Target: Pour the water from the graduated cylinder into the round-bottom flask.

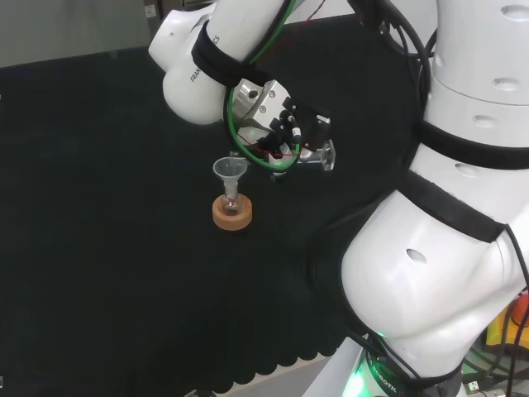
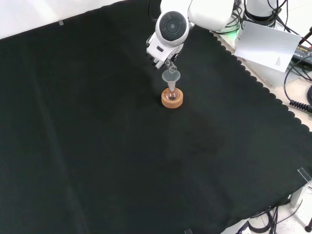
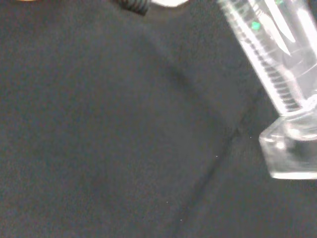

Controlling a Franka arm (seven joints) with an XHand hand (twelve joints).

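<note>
Hand (image 1: 277,124) is closed around the graduated cylinder (image 1: 318,157), holding it tipped close to horizontal in the head view, foot pointing right, toward the arm's links, and off the cloth. Mouth end sits just above the funnel (image 1: 230,170), showing past the fingers. Funnel stands in the neck of the round-bottom flask (image 1: 232,202), which sits on a cork ring stand (image 1: 232,214) on the black cloth (image 1: 99,207). Wrist view: cylinder's scale marks and clear foot (image 3: 292,148) close up. Water level: can't tell.
</note>
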